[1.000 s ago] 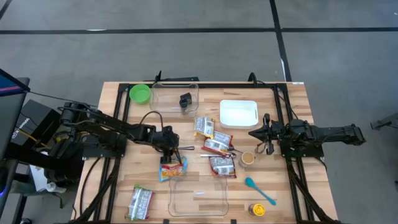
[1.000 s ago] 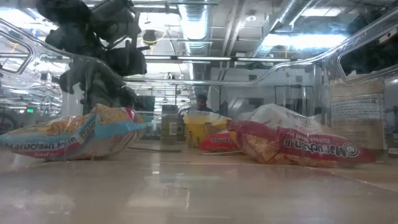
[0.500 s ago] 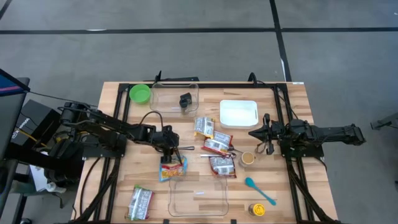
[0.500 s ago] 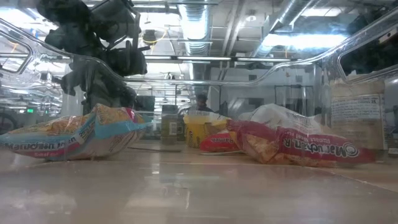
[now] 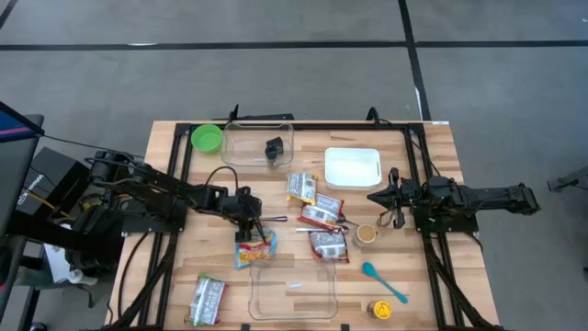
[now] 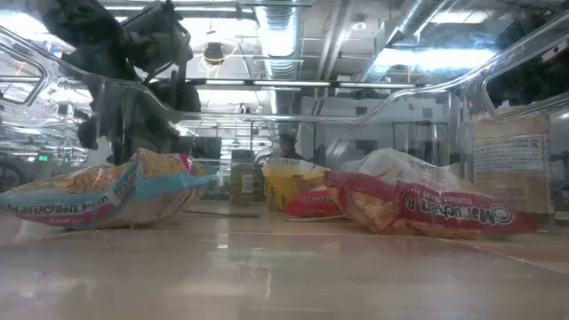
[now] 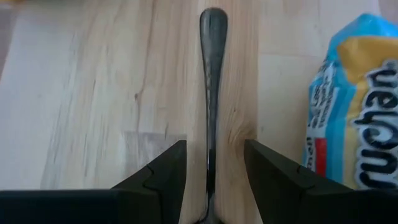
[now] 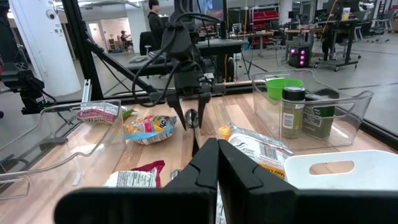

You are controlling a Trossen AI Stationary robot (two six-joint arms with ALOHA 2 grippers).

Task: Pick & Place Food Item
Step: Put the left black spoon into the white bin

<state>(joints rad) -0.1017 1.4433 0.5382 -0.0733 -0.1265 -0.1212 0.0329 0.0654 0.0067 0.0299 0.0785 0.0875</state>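
High view: the left arm reaches in from the left edge of the table [image 5: 165,276] toward the middle, its forearm running left to right and its wrist bent down. The left gripper [image 5: 250,219] sits just left of the table's centre. Its fingers are part open around a metal spoon [image 5: 274,219], with a gap on both sides. The spoon's long axis runs left to right, sticking out of the fingers toward the right, thin handle end first. In the left wrist view the handle [image 7: 212,74] lies straight along the middle between the two fingers [image 7: 163,177], its rounded tip farthest out over bare wood. From the right wrist view the spoon's bowl [image 8: 191,117] shows between the fingertips. Whether the handle tip touches the wood cannot be told.

Just on the near side of the gripper lies a blue and yellow noodle packet [image 5: 254,250], flat, resting on the table just outside the far left rim of a clear bin [image 5: 292,292].

Right of the spoon are several red packets [image 5: 322,213], with a white tray [image 5: 352,167] beyond them.

Farther right, the right arm lies level, pointing left, and its right gripper [image 5: 375,197] is fully closed with nothing in it.
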